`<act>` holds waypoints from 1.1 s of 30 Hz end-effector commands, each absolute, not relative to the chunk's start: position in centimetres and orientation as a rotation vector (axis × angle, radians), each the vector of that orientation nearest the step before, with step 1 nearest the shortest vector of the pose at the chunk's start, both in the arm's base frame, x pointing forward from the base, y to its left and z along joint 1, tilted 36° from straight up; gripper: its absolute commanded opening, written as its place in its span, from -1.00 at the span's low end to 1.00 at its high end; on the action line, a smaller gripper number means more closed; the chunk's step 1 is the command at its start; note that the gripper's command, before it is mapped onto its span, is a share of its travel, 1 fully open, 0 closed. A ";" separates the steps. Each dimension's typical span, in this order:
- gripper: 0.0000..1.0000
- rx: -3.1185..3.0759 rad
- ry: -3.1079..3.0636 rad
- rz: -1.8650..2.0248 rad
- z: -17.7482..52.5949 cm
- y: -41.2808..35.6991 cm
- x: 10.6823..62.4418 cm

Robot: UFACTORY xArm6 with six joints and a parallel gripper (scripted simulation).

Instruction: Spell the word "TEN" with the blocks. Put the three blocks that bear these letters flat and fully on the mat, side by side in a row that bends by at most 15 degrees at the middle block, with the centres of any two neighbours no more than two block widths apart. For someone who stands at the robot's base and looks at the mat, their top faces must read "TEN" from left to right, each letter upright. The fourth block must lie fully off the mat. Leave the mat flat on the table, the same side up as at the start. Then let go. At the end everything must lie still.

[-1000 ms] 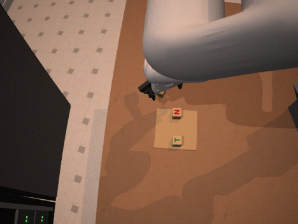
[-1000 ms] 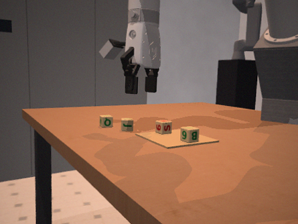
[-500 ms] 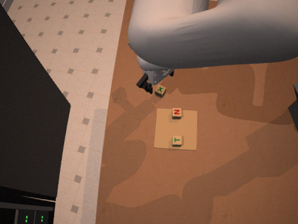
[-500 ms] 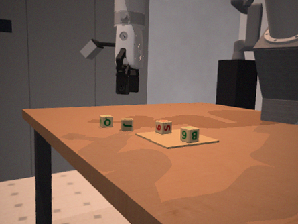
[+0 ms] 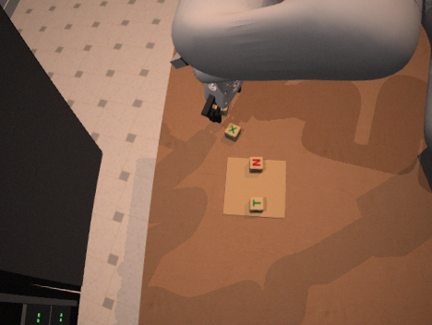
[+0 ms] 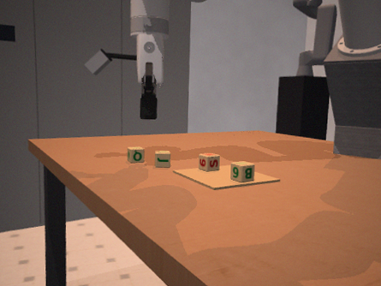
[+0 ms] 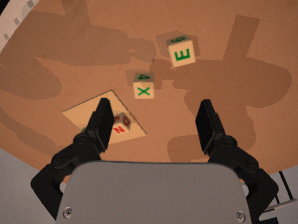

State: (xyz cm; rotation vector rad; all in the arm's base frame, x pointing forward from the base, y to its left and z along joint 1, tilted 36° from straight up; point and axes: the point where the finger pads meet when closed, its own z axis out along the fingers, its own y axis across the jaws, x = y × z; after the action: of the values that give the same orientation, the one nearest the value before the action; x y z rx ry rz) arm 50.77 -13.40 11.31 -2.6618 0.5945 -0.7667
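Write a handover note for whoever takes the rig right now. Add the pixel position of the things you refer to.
Gripper (image 5: 212,114) (image 6: 148,115) (image 7: 155,109): open, empty, above the table.
Done: T block (image 5: 257,204) (image 6: 242,171) and N block (image 5: 256,164) (image 6: 209,162) (image 7: 120,127) on the mat (image 5: 237,186) (image 6: 194,175), gap between them.
Off mat: E block (image 5: 224,111) (image 6: 135,155) (image 7: 182,53), letter up; X block (image 5: 233,131) (image 6: 162,159) (image 7: 144,90), between E and mat.
Left: set E in the gap, upright from the base side, release. X stays off.

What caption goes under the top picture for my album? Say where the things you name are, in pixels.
T block (image 5: 257,203) and N block (image 5: 256,163) wait on the mat (image 5: 240,186); X block (image 5: 233,130) sits off it.
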 end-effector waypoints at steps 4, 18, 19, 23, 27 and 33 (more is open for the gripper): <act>1.00 -2.747 0.324 -0.824 11.4 -16.0 51.5; 0.28 -2.791 0.178 -0.842 11.4 -17.5 51.7; 0.28 -2.791 0.178 -0.842 11.4 -17.5 51.7; 0.28 -2.791 0.178 -0.842 11.4 -17.5 51.7; 0.28 -2.791 0.178 -0.842 11.4 -17.5 51.7; 0.28 -2.791 0.178 -0.842 11.4 -17.5 51.7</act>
State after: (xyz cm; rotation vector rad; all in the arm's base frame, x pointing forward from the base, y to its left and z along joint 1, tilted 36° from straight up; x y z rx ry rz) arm 51.67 -17.41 11.26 -2.7907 0.1778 -0.8374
